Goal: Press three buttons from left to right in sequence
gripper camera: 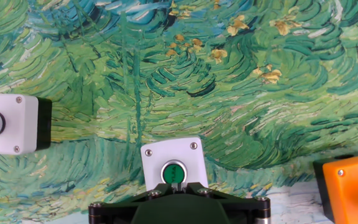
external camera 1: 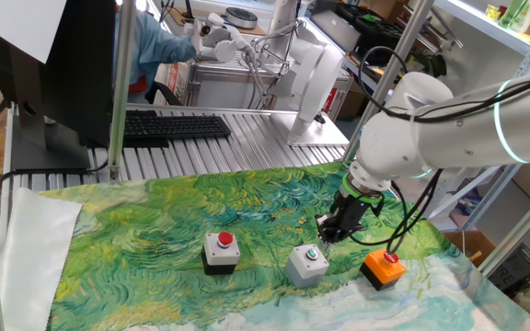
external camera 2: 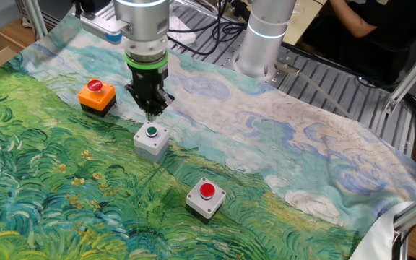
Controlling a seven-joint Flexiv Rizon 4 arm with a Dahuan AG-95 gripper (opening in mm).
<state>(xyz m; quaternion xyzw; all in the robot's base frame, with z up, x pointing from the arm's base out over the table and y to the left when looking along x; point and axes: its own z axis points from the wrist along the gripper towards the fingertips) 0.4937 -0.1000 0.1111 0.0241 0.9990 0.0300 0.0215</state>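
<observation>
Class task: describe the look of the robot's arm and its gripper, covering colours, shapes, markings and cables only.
The arm is glossy white with rounded, tubular segments and a glowing cyan ring around one link. Black cables run along it. At the wrist sits a bright green band, below which the gripper is black and tapers to a narrow tip.
</observation>
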